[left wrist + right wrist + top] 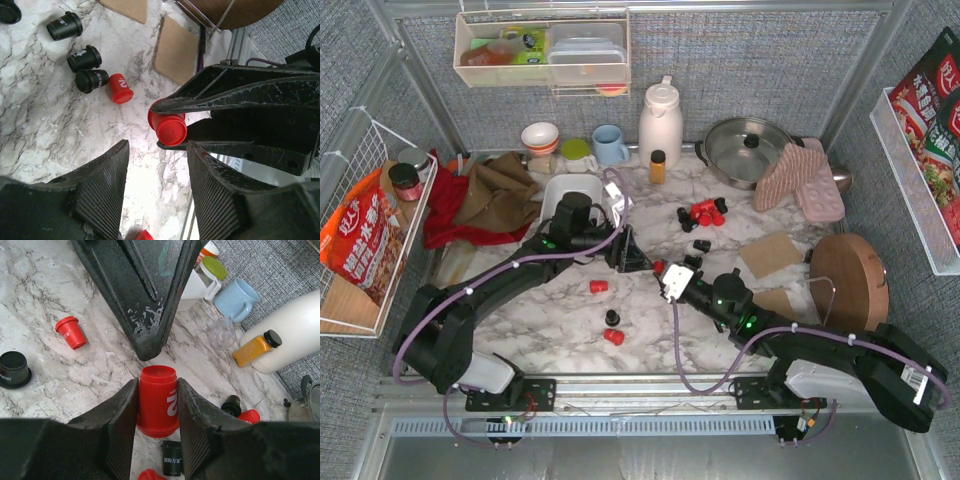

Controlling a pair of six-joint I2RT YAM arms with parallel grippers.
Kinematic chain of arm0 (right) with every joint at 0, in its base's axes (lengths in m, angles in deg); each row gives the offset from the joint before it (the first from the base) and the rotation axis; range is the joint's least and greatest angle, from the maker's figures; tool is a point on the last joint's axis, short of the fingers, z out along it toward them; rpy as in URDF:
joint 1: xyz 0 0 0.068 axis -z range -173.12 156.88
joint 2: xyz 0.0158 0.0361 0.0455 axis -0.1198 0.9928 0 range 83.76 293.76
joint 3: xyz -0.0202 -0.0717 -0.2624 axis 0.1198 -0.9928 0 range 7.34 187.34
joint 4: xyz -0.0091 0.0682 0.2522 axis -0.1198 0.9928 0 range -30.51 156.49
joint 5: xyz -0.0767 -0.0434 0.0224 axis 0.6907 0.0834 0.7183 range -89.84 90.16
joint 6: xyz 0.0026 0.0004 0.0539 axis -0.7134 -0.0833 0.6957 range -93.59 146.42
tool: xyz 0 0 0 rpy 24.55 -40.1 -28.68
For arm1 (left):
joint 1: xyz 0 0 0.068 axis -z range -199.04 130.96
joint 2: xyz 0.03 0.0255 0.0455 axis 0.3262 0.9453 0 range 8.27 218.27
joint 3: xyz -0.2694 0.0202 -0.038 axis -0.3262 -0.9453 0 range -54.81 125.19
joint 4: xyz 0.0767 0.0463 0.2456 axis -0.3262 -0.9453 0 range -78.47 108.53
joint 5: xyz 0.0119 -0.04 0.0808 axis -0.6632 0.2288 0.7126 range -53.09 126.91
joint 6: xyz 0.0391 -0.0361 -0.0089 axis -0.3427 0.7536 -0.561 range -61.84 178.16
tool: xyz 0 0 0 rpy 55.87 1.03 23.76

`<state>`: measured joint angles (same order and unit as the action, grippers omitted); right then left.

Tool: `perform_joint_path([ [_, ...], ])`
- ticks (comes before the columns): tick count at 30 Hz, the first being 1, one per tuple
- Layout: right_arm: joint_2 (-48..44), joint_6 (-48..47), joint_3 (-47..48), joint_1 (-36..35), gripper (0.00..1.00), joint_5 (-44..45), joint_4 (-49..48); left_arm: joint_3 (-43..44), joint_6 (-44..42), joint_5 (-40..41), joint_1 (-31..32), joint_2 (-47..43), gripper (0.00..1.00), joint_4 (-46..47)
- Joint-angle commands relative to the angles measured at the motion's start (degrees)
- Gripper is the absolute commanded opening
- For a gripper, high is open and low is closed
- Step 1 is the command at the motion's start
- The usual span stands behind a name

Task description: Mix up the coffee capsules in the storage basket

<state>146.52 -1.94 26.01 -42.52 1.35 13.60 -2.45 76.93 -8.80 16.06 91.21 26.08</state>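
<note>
My right gripper [666, 274] [157, 385] is shut on a glossy red coffee capsule [158, 401] [658, 267], held well above the marble table. My left gripper [642, 258] [157, 149] is open and empty, its tips right in front of that capsule [168, 127]; its fingers [145, 290] fill the top of the right wrist view. The white storage basket [556, 192] stands behind the left wrist, mostly hidden by it. Loose capsules lie on the table: red ones [598, 286] [613, 336], a black one [612, 317], and a red and black cluster [704, 212].
An amber bottle [657, 166], white thermos [660, 122], blue mug [610, 145] and lidded pot [750, 148] line the back. A pink oven mitt [802, 182], cardboard pieces [770, 255] and a round wooden board [850, 282] lie at right; cloths [470, 195] at left.
</note>
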Motion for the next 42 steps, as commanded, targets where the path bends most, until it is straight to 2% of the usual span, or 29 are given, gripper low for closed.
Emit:
perform_joint_path([
  [1, -0.8, -0.1, -0.4, 0.2, 0.39, -0.3, -2.1, 1.0, -1.2, -1.0, 0.9, 0.7, 0.60, -1.5],
  [11, 0.6, 0.8, 0.2, 0.2, 0.39, -4.9, -2.0, -0.2, 1.3, -0.1, 1.5, -0.1, 0.64, 2.6],
  [24, 0.3, 1.2, 0.5, 0.3, 0.39, -5.6, -1.8, 1.5, -1.5, 1.3, 4.2, 1.9, 0.62, -2.1],
  [29, 0.3, 1.3, 0.5, 0.3, 0.39, -4.2, -1.6, 1.9, -2.4, 0.9, 4.6, 2.7, 0.50, -2.9],
  [34, -0.4, 1.3, 0.5, 0.3, 0.39, -3.7, -1.1, 2.9, -2.8, 1.6, 5.0, 3.8, 0.47, -4.6],
  [37, -0.2, 1.5, 0.7, 0.3, 0.39, -3.9, -0.8, 3.2, -3.2, 2.7, 5.1, 3.8, 0.28, -4.8],
  [38, -0.2, 1.7, 0.7, 0.3, 0.41, -3.6, -0.8, 3.3, -3.6, 3.5, 5.1, 3.5, 0.23, -4.9],
  [42, -0.3, 2.3, 1.0, 0.3, 0.60, -1.3, -0.3, 2.7, -3.7, 9.1, 4.6, 1.9, 0.12, -4.5],
])
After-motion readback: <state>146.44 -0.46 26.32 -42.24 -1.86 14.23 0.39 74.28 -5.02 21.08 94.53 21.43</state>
